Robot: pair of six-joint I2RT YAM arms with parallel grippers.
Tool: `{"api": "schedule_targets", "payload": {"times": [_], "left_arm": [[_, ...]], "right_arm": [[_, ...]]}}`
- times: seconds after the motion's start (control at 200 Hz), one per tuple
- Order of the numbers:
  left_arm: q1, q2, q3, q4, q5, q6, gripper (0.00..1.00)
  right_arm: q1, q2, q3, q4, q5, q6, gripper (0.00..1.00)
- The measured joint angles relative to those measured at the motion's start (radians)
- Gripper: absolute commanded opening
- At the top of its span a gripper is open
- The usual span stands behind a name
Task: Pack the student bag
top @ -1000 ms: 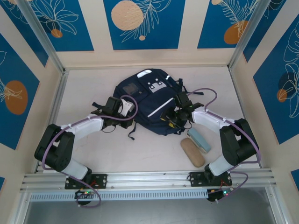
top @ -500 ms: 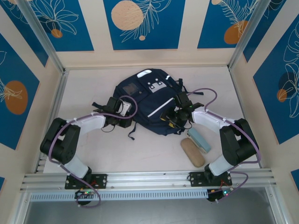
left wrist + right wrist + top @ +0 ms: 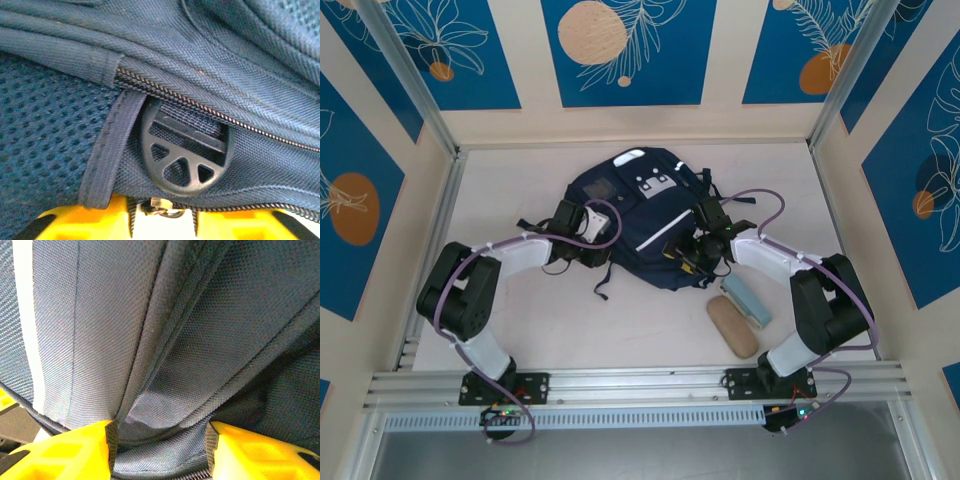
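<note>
two arms are leaning in on the large navy-blue fabric backpack (image 3: 630, 215), which is lying flat around the middle of the pale surface (image 3: 520, 180), a bit toward the far wall, front pocket facing up.

the left gripper (image 3: 608, 228) is sitting right at the bag's left edge. from its wrist cam, the left gripper (image 3: 162, 220) is showing its yellow fingers (image 3: 85, 225) parted, with a tiny metal zipper pull (image 3: 165, 207) hanging in the gap and neither finger looking like it's touching it. just above that, a black plastic strap buckle (image 3: 182, 155) is peeking out under a zipper line (image 3: 200, 107), with blue mesh padding (image 3: 45, 135) off to the left.

the right gripper (image 3: 685, 250) is sitting at the bag's near right side. in its wrist view, the right gripper (image 3: 160, 450) has its fingers parted over bunched folds of the navy fabric.

a pale teal pouch (image 3: 747, 297) and a tan oblong case (image 3: 732, 326) are lying side by side just beside the backpack's near right corner.
</note>
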Motion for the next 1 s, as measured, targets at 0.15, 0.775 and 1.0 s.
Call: {"api": "schedule_targets", "payload": {"times": [0.15,0.775,1.0], "left_arm": [[0.0,0.002,0.001,0.0,0.002,0.022,0.07],[0.0,-0.171,-0.088,-0.031,0.027,-0.022,0.0],[-0.024,-0.201,-0.11,-0.051,0.042,-0.043,0.0]], "right_arm": [[0.0,0.0,0.0,0.0,0.0,0.0,0.51],[0.035,0.054,-0.003,0.053,-0.016,0.058,0.43],[0.047,0.065,-0.003,0.073,-0.023,0.072,0.43]]}}
